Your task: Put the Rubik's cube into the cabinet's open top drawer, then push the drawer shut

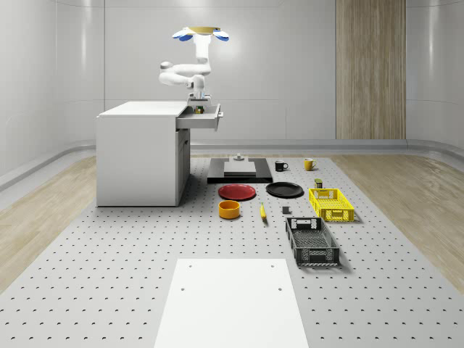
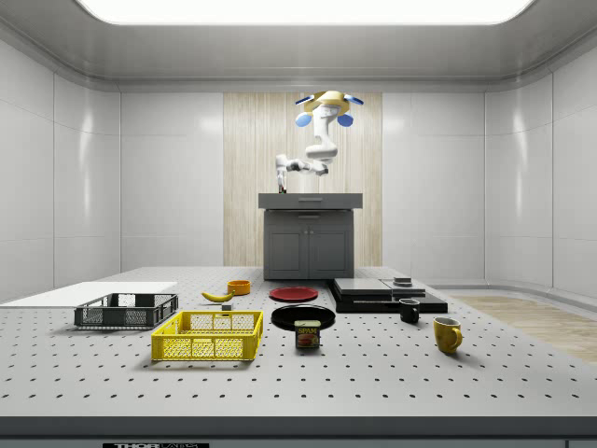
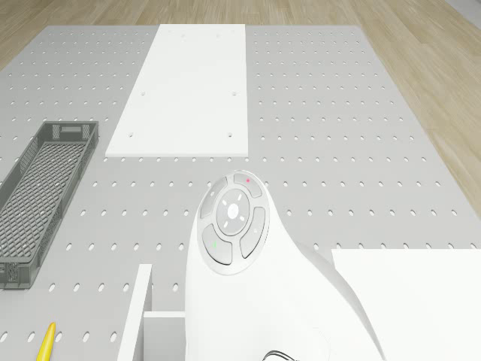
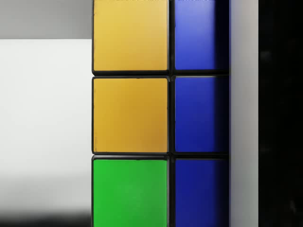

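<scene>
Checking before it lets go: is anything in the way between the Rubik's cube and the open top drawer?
Nothing visible. The drone hovers above the cabinet, and the gripper is already down at the open top drawer with the Rubik's cube right against it.

The cube point(image 4: 151, 118) below the gripper point(image 1: 197, 107) runs off the wrist view's edges; the fingers can't be made out there.

Bright, even overhead light from ceiling panel point(image 2: 298, 9); soft short shadows beneath crates; faint sheen on walls; dark band along one wrist-view edge; no blur.
</scene>
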